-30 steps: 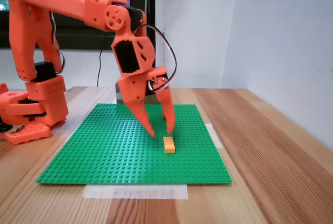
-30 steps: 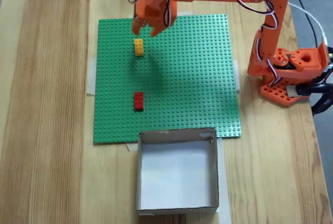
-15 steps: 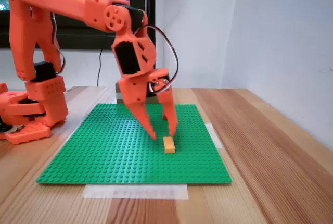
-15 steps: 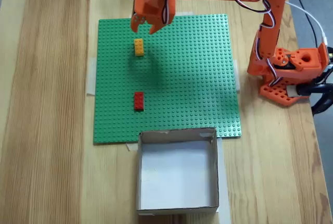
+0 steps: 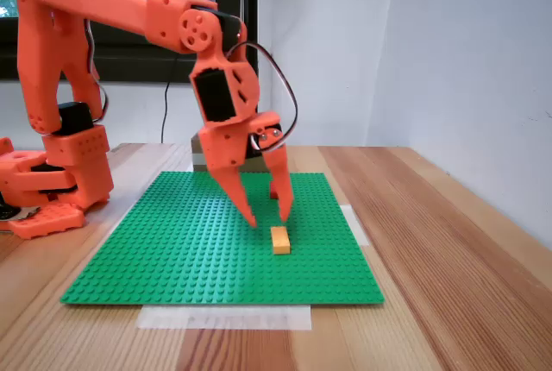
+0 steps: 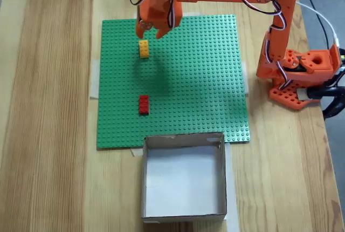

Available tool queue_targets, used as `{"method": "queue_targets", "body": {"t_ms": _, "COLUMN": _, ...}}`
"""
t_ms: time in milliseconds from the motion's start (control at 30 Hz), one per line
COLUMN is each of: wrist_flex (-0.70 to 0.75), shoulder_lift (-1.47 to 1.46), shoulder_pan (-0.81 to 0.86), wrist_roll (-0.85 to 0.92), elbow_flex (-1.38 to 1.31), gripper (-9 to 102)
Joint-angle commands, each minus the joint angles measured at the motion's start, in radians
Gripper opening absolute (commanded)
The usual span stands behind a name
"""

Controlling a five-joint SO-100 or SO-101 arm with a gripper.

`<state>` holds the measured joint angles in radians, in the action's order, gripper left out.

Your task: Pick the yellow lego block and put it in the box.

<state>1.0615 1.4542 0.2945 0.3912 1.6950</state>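
Nearest the camera in a fixed view, a strip of pale tape [image 5: 224, 316] lay along the front edge of the green baseplate [image 5: 172, 254], which rested on the wooden table [image 5: 448, 250]. The yellow lego block [image 5: 280, 240] sat on the baseplate studs, apart from everything else. Just behind and above it the orange gripper [image 5: 266, 216] hung with its two fingers spread, tips pointing down and gripping nothing. Off to the left stood the arm's base [image 5: 52, 190]. In a fixed view from above, the gripper [image 6: 149, 29] hovered just beyond the yellow lego block [image 6: 144, 48], a red brick [image 6: 143, 104] lay well apart, and the box [image 6: 183, 210] sat open beside the baseplate edge.
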Motion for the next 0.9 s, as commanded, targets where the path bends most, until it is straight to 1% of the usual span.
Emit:
{"method": "queue_targets", "body": {"t_ms": 0, "wrist_flex": 0.009, "shoulder_lift": 0.006, "shoulder_pan": -0.011, "wrist_roll": 0.011, "elbow_flex": -0.017, "gripper": 17}}
{"method": "queue_targets", "body": {"t_ms": 500, "wrist_flex": 0.014, "shoulder_lift": -0.02, "shoulder_pan": -0.048, "wrist_roll": 0.012, "elbow_flex": -0.023, "gripper": 20}}
{"method": "queue_targets", "body": {"t_ms": 867, "wrist_flex": -0.003, "shoulder_lift": -0.103, "shoulder_pan": -0.008, "wrist_roll": -0.003, "elbow_flex": -0.094, "gripper": 20}}
